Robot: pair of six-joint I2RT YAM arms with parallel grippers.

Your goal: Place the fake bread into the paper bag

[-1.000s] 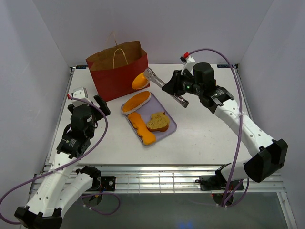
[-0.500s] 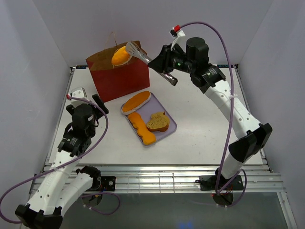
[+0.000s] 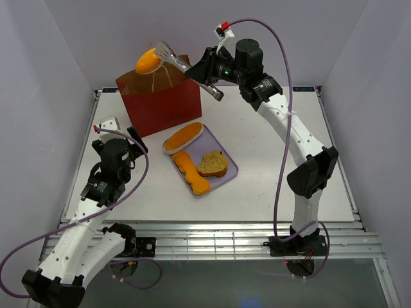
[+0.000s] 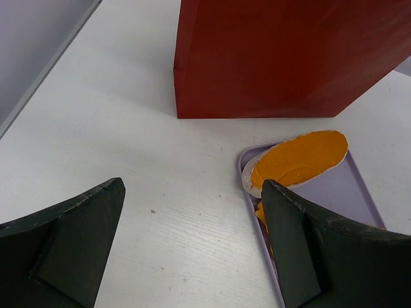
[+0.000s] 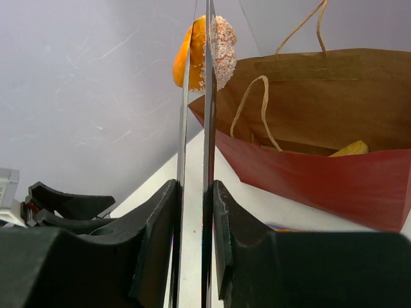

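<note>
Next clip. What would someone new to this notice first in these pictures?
An orange bread piece is pinched in metal tongs, which the right end effector holds high by the red bag, near its left top corner at the table's far side. In the middle, a lavender tray carries three more bread pieces. The left end effector stands open, facing the bag's foot.

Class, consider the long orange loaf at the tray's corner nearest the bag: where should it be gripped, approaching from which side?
Probably grip the long orange loaf across its narrow middle, coming down from above: it lies flat and diagonal, much longer than wide, overhanging the tray rim.
</note>
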